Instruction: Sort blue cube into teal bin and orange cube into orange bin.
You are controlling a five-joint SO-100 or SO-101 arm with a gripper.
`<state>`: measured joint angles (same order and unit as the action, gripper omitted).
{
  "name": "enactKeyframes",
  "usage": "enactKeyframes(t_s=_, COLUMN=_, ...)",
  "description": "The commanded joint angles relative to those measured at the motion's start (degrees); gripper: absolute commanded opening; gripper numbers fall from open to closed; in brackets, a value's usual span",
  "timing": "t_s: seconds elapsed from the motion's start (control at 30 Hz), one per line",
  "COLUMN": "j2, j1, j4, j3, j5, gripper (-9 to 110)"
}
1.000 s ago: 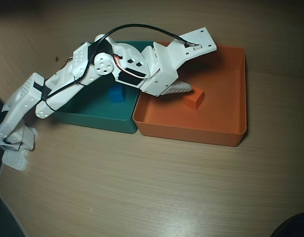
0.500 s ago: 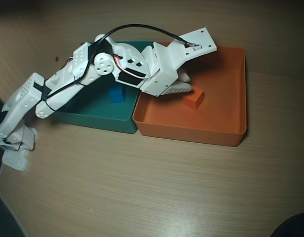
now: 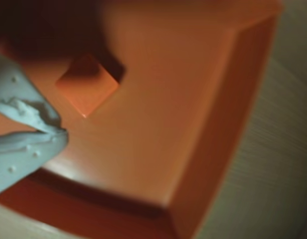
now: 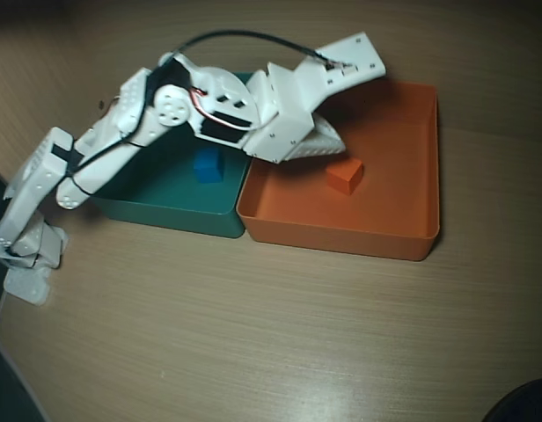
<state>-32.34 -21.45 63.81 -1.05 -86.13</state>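
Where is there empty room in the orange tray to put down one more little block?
The orange bin is bare along its right wall and front wall in the overhead view, past the orange cube. Its back-left corner is crowded by the gripper. The teal bin holds the blue cube, mostly under the arm.

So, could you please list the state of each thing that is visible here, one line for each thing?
Small matte orange cube: lying free on the floor of the orange tray, not gripped.
Small matte blue cube: resting inside the teal tray.
Shallow orange plastic tray: upright, holding only the orange cube.
Shallow teal plastic tray: upright, holding the blue cube.
White pincer: empty, fingertips together, beside the orange cube.
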Motion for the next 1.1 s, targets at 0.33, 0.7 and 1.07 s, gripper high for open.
enactKeyframes(t_s=0.33, j2=-47.9, j1=11.6, j4=-0.35, j3=-40.17, j5=-0.35, gripper=-4)
enactKeyframes(t_s=0.7, j2=-81.83, j1=21.53, j4=-1.23, j3=-86.92, j5=-0.35, gripper=-4)
enactKeyframes(t_s=1.07, j2=-117.86, j1=25.58, j4=-1.32, j3=-131.92, j5=-0.44, gripper=-4)
